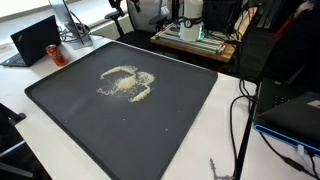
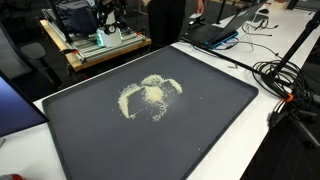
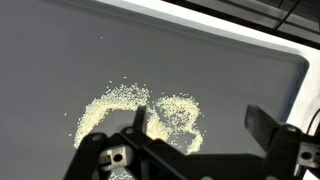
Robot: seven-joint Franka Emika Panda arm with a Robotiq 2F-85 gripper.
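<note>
A patch of pale yellow grains (image 1: 126, 83) lies scattered in loops on a large dark tray (image 1: 180, 120); it also shows in an exterior view (image 2: 150, 96) on the tray (image 2: 200, 120). In the wrist view my gripper (image 3: 200, 125) is open and empty, looking down on the tray (image 3: 230, 70). Its left finger stands over the right part of the grains (image 3: 130, 110); its right finger is over bare tray. The arm shows in part in both exterior views.
A laptop (image 1: 35, 40) and an orange can (image 1: 57, 56) stand beyond the tray's far left corner. A wooden cart with equipment (image 1: 195, 35) stands behind. Cables (image 1: 245, 110) and another laptop (image 1: 295, 110) lie to the right; cables also show in an exterior view (image 2: 285, 80).
</note>
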